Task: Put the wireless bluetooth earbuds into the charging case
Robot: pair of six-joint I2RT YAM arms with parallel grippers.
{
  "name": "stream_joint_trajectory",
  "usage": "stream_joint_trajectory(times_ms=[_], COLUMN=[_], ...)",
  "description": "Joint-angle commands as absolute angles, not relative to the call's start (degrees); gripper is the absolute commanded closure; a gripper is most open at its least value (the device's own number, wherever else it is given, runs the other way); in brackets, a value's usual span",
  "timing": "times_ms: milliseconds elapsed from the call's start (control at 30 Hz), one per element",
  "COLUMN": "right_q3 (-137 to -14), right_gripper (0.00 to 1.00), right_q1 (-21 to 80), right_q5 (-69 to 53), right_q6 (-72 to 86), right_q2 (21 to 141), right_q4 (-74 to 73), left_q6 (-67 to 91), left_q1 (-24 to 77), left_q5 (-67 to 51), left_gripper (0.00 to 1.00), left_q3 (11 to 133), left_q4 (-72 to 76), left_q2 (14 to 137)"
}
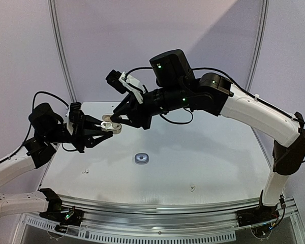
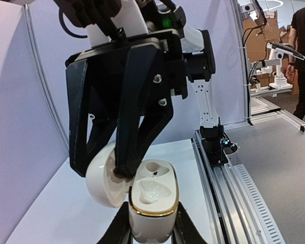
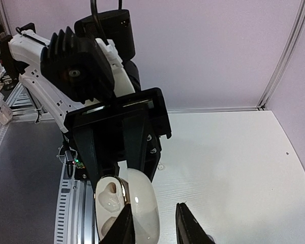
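Above the white bench (image 1: 218,152), two arms meet in the air. The left arm (image 1: 12,170) comes in from the left. The right arm (image 1: 254,109) bends over from the far right.

The left pincer (image 2: 151,208) is closed tight on the white charging case (image 2: 152,190). It holds the case up off the bench with the open top facing up. The case has a gold edge. Its round lid (image 2: 102,183) hangs open to one side.

The right pincer (image 3: 155,209) is spread open, with one black finger on each side of the lid. One finger tip sits right where the lid and the case join. The other finger is on the lid's outer side, and I cannot tell if it touches.

Inside the charging case are two little hollows. Both show smooth white insides. The far one has a small dark dot in it.

Down on the bench, near the middle, lies a small grey case (image 1: 141,158). It is too small to tell what is in it.

Two tiny pale specks on the bench look like earbuds (image 1: 85,171), but they are too small to be sure. One lies near the front left. The other speck (image 1: 192,188) lies near the front right. Both are well apart from the two cases.
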State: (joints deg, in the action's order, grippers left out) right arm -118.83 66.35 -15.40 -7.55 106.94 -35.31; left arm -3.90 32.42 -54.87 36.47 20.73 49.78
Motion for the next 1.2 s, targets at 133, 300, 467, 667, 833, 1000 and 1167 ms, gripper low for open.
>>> stream_joint_trajectory(times_ms=[133,300,467,667,833,1000,1167], right_q3=[-117.81,-117.7,-117.9,-117.87,-117.48,-110.3,-101.16], right_gripper=[0.68,0.64,0.59,0.48,0.32,0.26,0.26], right_q1=[65.06,64.35,64.37,64.35,63.11,55.16,48.81], right_q5=[-18.16,-21.42,-25.1,-25.82,-21.83,-12.64,9.23], right_q6=[-5.11,-3.2,-1.14,-0.29,3.99,20.11,35.92], right_q2=[105.56,105.43,104.86,104.6,103.06,97.34,91.02], right_q4=[-35.51,-35.81,-33.85,-32.82,-29.12,-23.23,-39.73], left_q6=[-6.46,0.97,9.54,9.52,10.99,10.72,9.32], left_q1=[33.49,33.49,33.49,33.49,33.49,33.49,33.49], left_q5=[-58.77,-56.27,-56.4,-55.08,-54.27,-51.06,-46.88], left_gripper=[1.0,1.0,1.0,1.0,1.0,1.0,1.0], left_q3=[35.06,34.36,32.86,32.7,32.15,31.14,30.2], left_q4=[21.31,23.26,26.78,26.15,26.28,25.58,25.05], left_q2=[48.52,48.47,49.17,49.28,49.27,48.16,46.92])
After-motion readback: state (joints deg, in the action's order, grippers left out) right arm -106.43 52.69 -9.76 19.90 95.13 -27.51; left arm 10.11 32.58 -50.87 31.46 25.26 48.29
